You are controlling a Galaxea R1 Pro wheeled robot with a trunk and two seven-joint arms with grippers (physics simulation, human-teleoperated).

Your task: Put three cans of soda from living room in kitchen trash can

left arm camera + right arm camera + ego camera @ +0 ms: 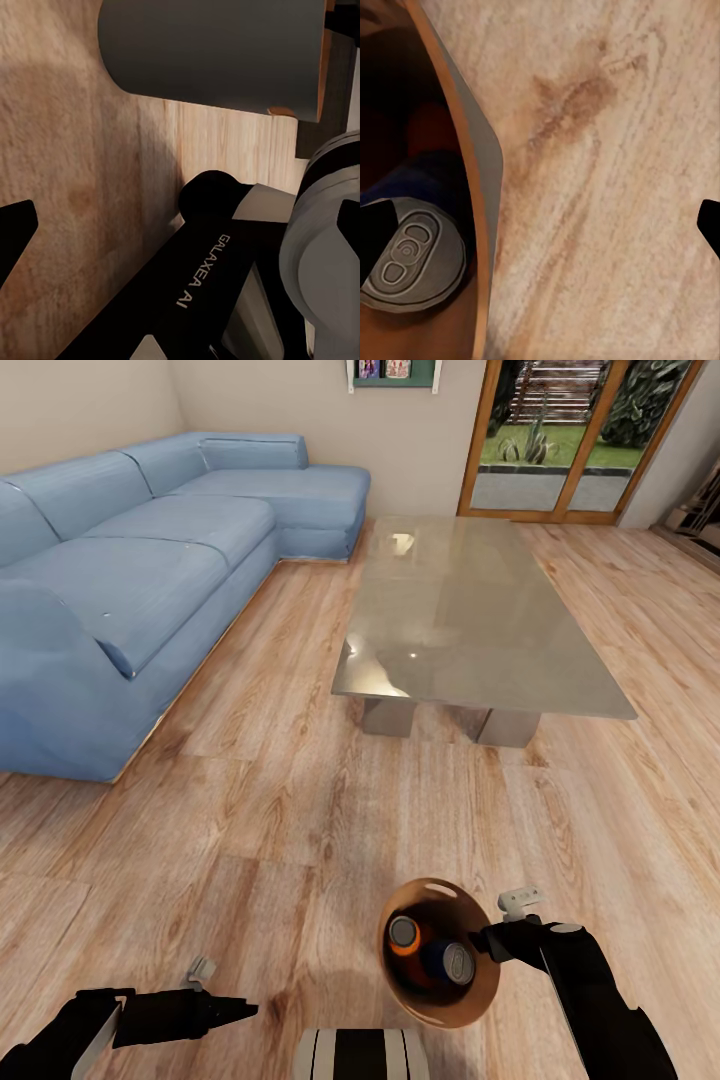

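My right claw (487, 938) pinches the rim of the small round bin (440, 1000), pale grey outside and glossy copper-brown inside, holding it above the light wood plank floor (300, 800). Inside it I count two cans for certain: one bright orange can (405, 938) and one dark blue can (450, 960) with silvery tops; a third may lie beneath them, hidden. My left claw (245, 1010) is wide open with nothing in it, well apart from the bin. Ahead stand one low glass table (470, 610) and one long blue corner sofa (130, 570).
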